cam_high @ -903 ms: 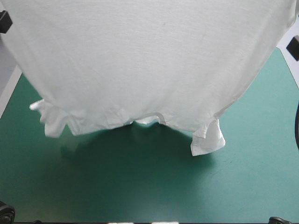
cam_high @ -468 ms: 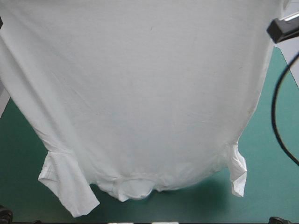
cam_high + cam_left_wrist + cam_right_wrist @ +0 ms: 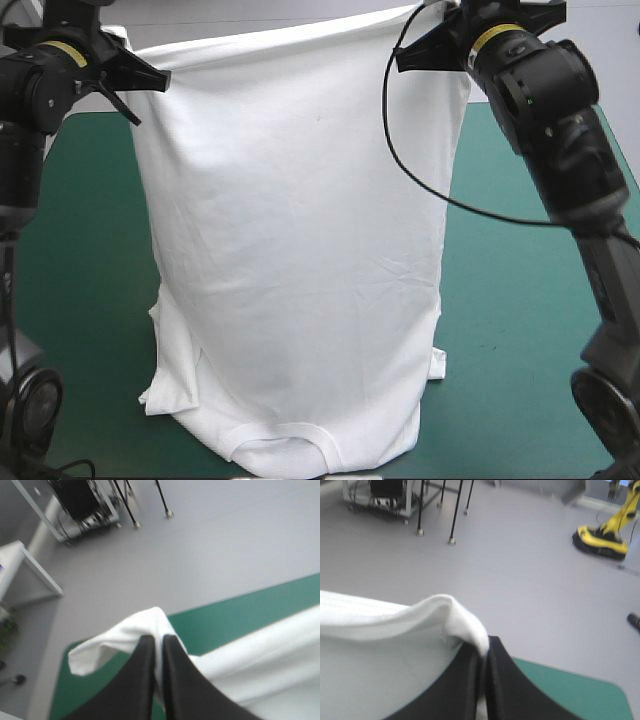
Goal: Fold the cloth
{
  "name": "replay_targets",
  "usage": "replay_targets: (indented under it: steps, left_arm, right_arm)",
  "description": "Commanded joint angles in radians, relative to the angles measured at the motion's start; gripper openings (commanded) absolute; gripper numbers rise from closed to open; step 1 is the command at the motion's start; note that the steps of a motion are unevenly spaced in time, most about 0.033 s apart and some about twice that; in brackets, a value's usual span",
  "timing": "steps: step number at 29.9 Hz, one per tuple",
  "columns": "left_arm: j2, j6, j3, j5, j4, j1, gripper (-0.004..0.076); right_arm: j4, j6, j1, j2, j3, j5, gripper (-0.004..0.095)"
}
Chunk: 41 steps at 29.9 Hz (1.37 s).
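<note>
The white T-shirt (image 3: 300,260) hangs stretched between both grippers, its hem held up near the table's far edge and its collar end (image 3: 285,445) resting on the teal-green cover near the front edge. My left gripper (image 3: 150,78) is shut on the hem's left corner (image 3: 145,625), which bunches around its black fingers (image 3: 145,675). My right gripper (image 3: 412,55) is shut on the hem's right corner (image 3: 455,612), which folds over its fingertips. The sleeves (image 3: 165,385) stick out at the sides near the bottom.
Bare teal-green cover (image 3: 520,300) shows on both sides of the shirt. The table's far edge (image 3: 240,597) runs just beyond the grippers.
Both grippers have moved away toward the table's far edge with the hem. The shirt, earlier hanging close over the high view, now drapes down with its collar end laid on the table.
</note>
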Motion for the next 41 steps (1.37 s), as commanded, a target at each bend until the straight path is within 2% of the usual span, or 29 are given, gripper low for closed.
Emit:
replay_targets:
  steps: [1, 4, 9, 11, 16, 18, 20, 24, 26, 27, 29, 32, 33, 35, 38, 41]
  left_arm:
    - [0.060, 0.065, -0.005, -0.109, -0.267, 0.126, 0.0002]
    - [0.162, 0.102, -0.005, -0.147, -0.401, 0.185, 0.0001]
    - [0.329, 0.102, -0.059, -0.251, -0.374, 0.190, -0.0009]
    - [0.393, 0.100, -0.108, -0.281, -0.392, 0.190, -0.0009]
    - [0.511, 0.054, -0.167, -0.385, -0.399, 0.190, -0.0008]
    - [0.546, 0.054, -0.167, -0.395, -0.399, 0.190, 0.0018]
    - [0.571, 0.054, -0.167, -0.377, -0.401, 0.190, 0.0105]
    - [0.585, 0.054, -0.167, -0.356, -0.407, 0.190, 0.0414]
    - [0.576, 0.054, -0.189, -0.293, -0.403, 0.190, 0.0529]
    - [0.570, 0.056, -0.210, -0.234, -0.391, 0.190, 0.0550]
    - [0.557, 0.056, -0.272, -0.056, -0.358, 0.190, 0.0544]
    - [0.549, 0.054, -0.377, 0.268, -0.320, 0.190, 0.0518]
    - [0.538, 0.014, -0.377, 0.258, -0.308, 0.190, 0.0507]
    - [0.512, -0.048, -0.357, 0.258, -0.321, 0.190, 0.0496]
    - [0.446, -0.042, -0.279, 0.258, -0.369, 0.190, 0.0491]
    - [0.349, -0.012, -0.103, 0.258, -0.350, 0.190, 0.0491]
  right_arm:
    - [0.155, -0.021, -0.148, 0.079, -0.021, -0.092, -0.0019]
    - [0.208, -0.021, -0.222, 0.187, -0.021, -0.151, -0.0019]
    - [0.203, 0.004, -0.255, 0.350, -0.028, -0.407, -0.0019]
    - [0.203, 0.029, -0.262, 0.412, -0.049, -0.476, -0.0019]
    - [0.213, 0.032, -0.262, 0.510, -0.080, -0.534, -0.0009]
    - [0.258, 0.032, -0.264, 0.521, -0.080, -0.522, 0.0069]
    - [0.277, 0.030, -0.269, 0.526, -0.080, -0.491, 0.0258]
    - [0.292, 0.023, -0.274, 0.521, -0.088, -0.367, 0.0750]
    - [0.284, 0.023, -0.274, 0.512, -0.109, -0.254, 0.0874]
    - [0.282, 0.020, -0.274, 0.508, -0.121, -0.183, 0.0898]
    - [0.279, -0.012, -0.275, 0.490, -0.150, -0.038, 0.0885]
    - [0.283, -0.099, -0.275, 0.453, -0.178, 0.193, 0.0824]
    - [0.283, -0.115, -0.275, 0.442, -0.182, 0.247, 0.0792]
    - [0.310, -0.118, -0.275, 0.406, -0.158, 0.245, 0.0730]
    - [0.365, -0.133, -0.275, 0.326, -0.057, 0.245, 0.0654]
    - [0.382, -0.138, -0.275, 0.212, 0.117, 0.245, 0.0607]
